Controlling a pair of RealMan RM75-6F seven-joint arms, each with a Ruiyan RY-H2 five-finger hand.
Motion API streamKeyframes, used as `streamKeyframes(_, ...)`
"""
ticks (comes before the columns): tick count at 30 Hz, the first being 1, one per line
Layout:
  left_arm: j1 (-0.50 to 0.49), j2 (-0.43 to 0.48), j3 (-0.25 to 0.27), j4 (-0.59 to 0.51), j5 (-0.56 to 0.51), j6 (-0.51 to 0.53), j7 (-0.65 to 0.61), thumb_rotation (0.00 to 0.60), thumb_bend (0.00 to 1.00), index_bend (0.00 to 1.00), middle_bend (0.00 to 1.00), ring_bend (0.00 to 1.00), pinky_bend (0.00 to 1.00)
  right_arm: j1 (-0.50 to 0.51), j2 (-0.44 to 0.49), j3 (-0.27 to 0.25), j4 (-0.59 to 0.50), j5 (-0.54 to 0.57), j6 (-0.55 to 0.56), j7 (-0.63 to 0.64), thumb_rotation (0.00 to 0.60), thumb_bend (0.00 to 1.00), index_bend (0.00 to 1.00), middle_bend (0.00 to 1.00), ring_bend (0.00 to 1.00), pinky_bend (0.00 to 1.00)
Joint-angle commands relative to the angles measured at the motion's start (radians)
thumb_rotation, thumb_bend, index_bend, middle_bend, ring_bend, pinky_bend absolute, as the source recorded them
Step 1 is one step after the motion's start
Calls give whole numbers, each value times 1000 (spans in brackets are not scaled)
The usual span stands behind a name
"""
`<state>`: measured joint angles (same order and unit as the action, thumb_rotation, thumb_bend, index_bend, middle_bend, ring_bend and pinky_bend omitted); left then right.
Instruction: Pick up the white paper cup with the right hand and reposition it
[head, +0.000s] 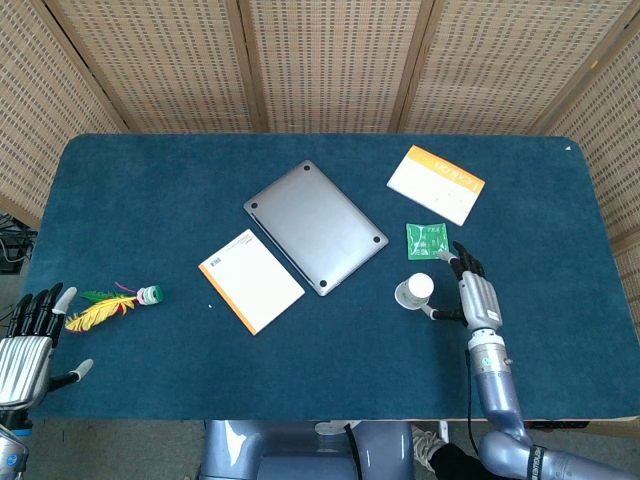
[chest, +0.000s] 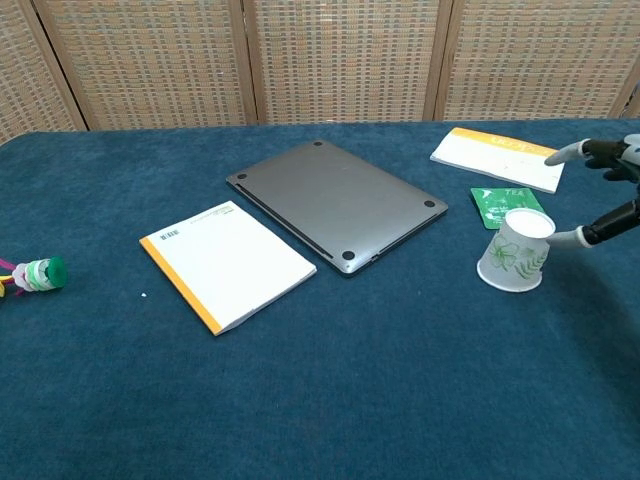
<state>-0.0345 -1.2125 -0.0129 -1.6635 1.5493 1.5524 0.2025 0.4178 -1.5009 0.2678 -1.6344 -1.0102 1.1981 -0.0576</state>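
The white paper cup (head: 413, 291) (chest: 516, 251), printed with green leaves, stands upside down on the blue table, just below a green tea packet (head: 427, 240) (chest: 506, 204). My right hand (head: 476, 297) (chest: 610, 195) is open to the right of the cup, fingers spread and apart from it; the chest view shows only part of it at the right edge. My left hand (head: 27, 345) hovers open over the table's front left corner, holding nothing.
A closed grey laptop (head: 315, 226) lies mid-table, with an orange-edged notebook (head: 250, 280) to its left and another booklet (head: 435, 184) at the back right. A feathered shuttlecock toy (head: 115, 304) lies near my left hand.
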Motion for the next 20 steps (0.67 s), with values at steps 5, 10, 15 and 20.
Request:
streamKeyframes(5, 5, 8, -11, 1, -19, 8, -13, 600, 122, 0, 0, 0, 0, -86, 127, -137, -54, -264, 157, -112, 600, 261, 136, 0, 0, 0)
streamKeyframes(10, 3, 8, -15, 10, -27, 3, -21, 600, 122, 0, 0, 0, 0, -145, 137, -194, 19, -409, 291, -177, 600, 230, 53, 0, 0, 0)
streamKeyframes(15, 2, 4, -17, 17, -30, 1, -20, 600, 122, 0, 0, 0, 0, -194, 140, -230, 66, -470, 355, -188, 600, 220, 15, 0, 0, 0)
streamKeyframes(20, 2, 1, -17, 20, -32, -2, -15, 600, 123, 0, 0, 0, 0, -220, 148, -241, 69, -479, 360, -138, 600, 219, 0, 0, 0, 0)
